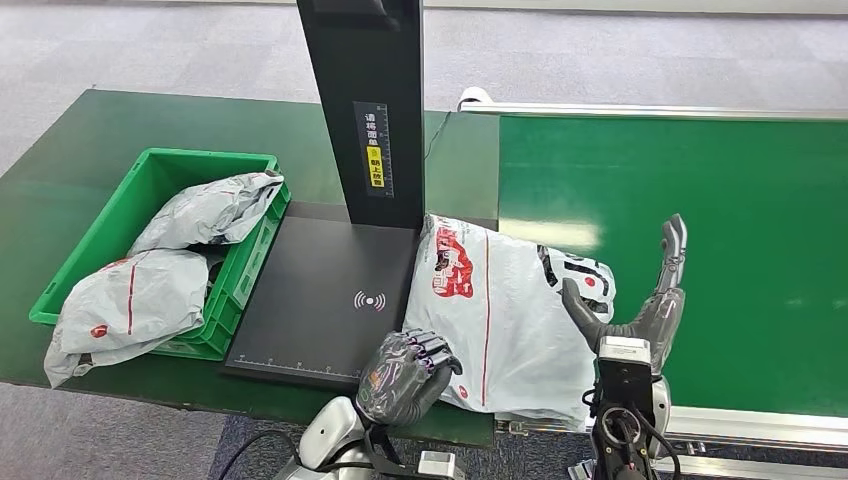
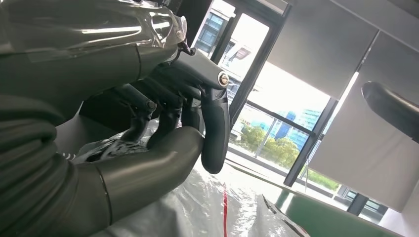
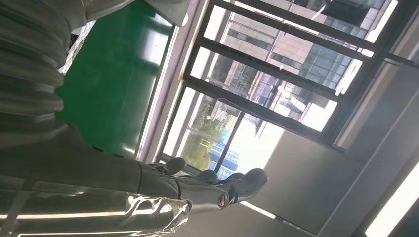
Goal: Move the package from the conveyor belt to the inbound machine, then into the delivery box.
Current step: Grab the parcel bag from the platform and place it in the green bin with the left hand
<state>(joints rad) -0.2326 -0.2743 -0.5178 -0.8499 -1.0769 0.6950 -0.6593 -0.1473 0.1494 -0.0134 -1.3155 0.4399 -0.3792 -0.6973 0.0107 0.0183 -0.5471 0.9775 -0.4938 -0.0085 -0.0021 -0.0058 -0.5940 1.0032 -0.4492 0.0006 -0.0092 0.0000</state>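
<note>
From the head view, a grey plastic mailer package (image 1: pixel 500 315) with red print lies across the seam between the black scanner platform of the inbound machine (image 1: pixel 320 300) and the green conveyor belt (image 1: pixel 700 220), its near edge hanging toward the front of the desk (image 1: pixel 60 170). The machine's black post (image 1: pixel 370 100) rises just behind the package. To the left, a green delivery box (image 1: pixel 140 200) holds two more grey mailer bags (image 1: pixel 205 212), one of them draped over the box's near corner.

The left hand (image 1: pixel 405 375) sits at the package's near left corner, its fingers (image 1: pixel 432 350) curled over onto the plastic. The left wrist view adds what the head view cannot: the fingers (image 2: pixel 215 128) bend down together toward the thick thumb, with crinkled grey plastic of the package (image 2: pixel 222 207) directly under and around them, touching. Whether a fold is actually pinched between them I cannot tell.

The right hand (image 1: pixel 640 300) stands on the belt at the package's right edge, thumb resting against the bag, fingers (image 1: pixel 673 245) straight, pointing away from the robot and holding nothing. The right wrist view shows that hand (image 3: pixel 197 190) from behind against windows, fingers (image 3: pixel 247 180) extended, and green belt (image 3: pixel 118 79) beside it.
</note>
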